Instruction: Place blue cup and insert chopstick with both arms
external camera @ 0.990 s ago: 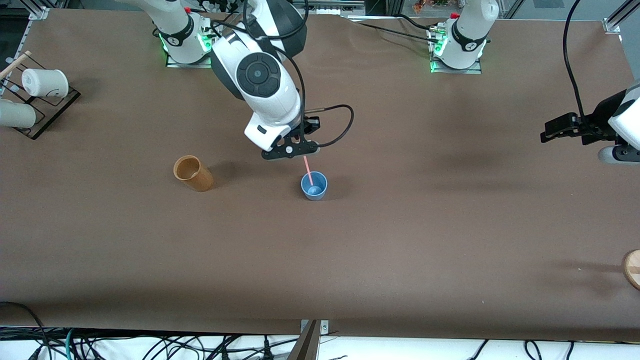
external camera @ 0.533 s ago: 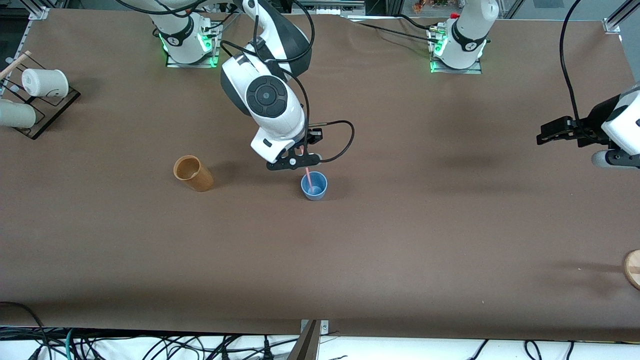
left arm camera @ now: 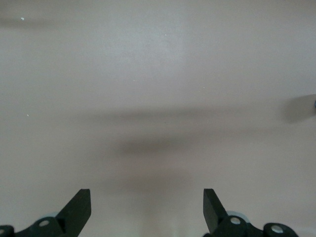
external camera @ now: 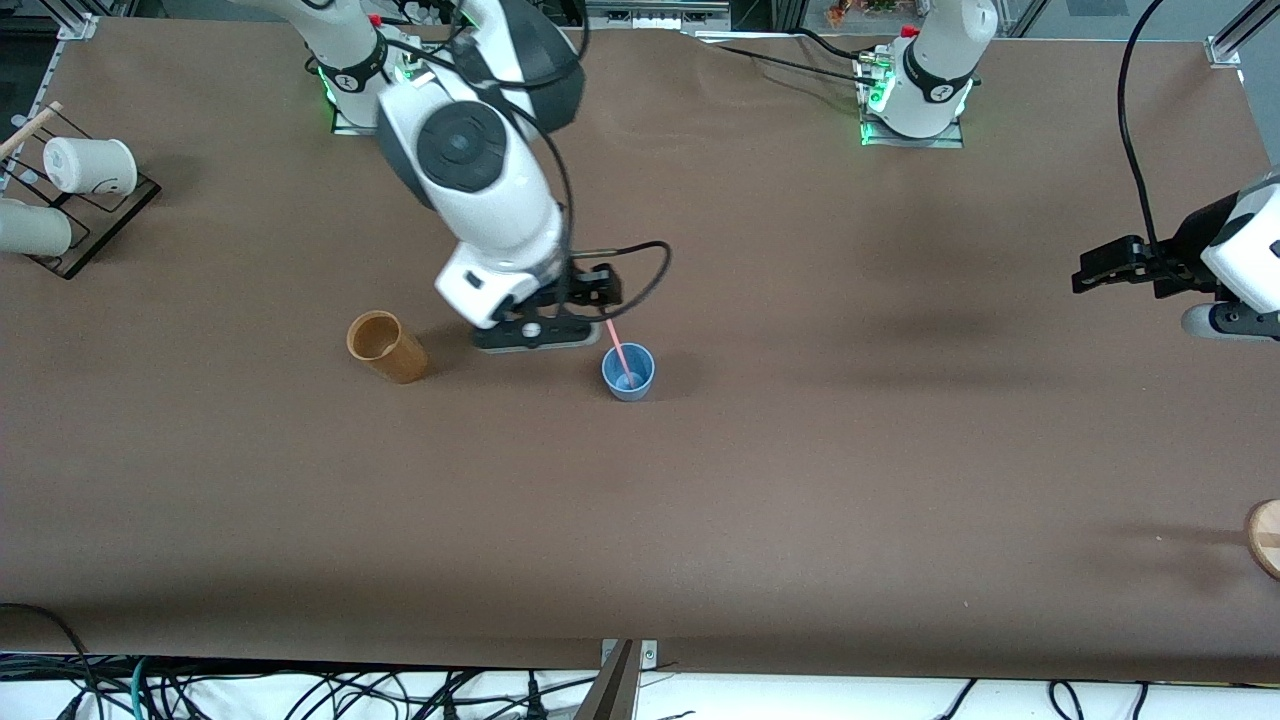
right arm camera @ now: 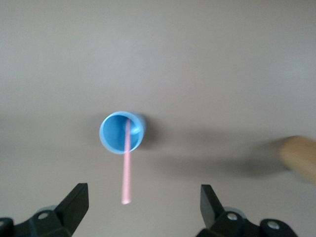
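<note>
The blue cup (external camera: 628,373) stands upright mid-table. The pink chopstick (external camera: 618,352) stands in it, leaning on the rim, its upper end tilted toward the robots' bases. My right gripper (external camera: 532,334) is open and empty, above the table between the blue cup and the brown cup. The right wrist view shows the cup (right arm camera: 114,133) with the chopstick (right arm camera: 127,170) rising out of it toward my open gripper (right arm camera: 143,197), touching neither finger. My left gripper (external camera: 1092,270) waits open and empty over bare table at the left arm's end; it is also open in the left wrist view (left arm camera: 145,197).
A brown cup (external camera: 386,347) stands toward the right arm's end of the blue cup, and shows in the right wrist view (right arm camera: 301,157). Two white cups (external camera: 88,165) lie on a dark rack (external camera: 95,235) at the right arm's end. A round wooden piece (external camera: 1266,537) sits at the left arm's end.
My right gripper has let go of the chopstick and moved away toward the brown cup. The chopstick stays leaning in the blue cup. The left arm has barely moved.
</note>
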{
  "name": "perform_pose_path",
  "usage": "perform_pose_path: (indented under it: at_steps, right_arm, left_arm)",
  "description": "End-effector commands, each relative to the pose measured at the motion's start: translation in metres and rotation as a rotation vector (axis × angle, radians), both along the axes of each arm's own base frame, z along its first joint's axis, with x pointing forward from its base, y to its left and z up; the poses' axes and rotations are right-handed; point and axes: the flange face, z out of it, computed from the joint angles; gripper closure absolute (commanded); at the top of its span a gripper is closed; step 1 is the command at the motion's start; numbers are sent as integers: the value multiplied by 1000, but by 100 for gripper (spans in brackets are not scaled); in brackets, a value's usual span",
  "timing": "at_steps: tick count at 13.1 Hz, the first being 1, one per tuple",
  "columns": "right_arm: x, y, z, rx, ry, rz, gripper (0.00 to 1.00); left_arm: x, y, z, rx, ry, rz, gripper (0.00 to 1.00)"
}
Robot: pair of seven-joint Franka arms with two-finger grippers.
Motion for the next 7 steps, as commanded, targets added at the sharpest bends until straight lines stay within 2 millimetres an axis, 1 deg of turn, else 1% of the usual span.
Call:
perform_pose_path:
  at_steps: [1, 2, 3, 4, 5, 6, 7]
  right_arm:
    - [9, -60, 28, -73, 22, -57, 0]
    - [8, -85, 33, -110, 71, -94, 0]
    - [13, -110, 41, -129, 85, -125, 0]
    - [20, -138, 56, -124, 64, -128, 0]
    - [27, -166, 64, -120, 54, -109, 0]
    - [26, -191, 68, -126, 72, -50, 0]
    - [23, -222, 60, -119, 118, -2, 0]
  left_arm:
    - [4, -3, 5, -7, -9, 1, 0]
    - [4, -3, 5, -7, -9, 1, 0]
    - [4, -2, 5, -5, -10, 2, 0]
    - [4, -2, 5, -5, -10, 2, 0]
    - [4, -2, 5, -5, -10, 2, 0]
    - [4, -2, 4, -7, -7, 2, 0]
    - [5, -3, 5, -7, -8, 4, 0]
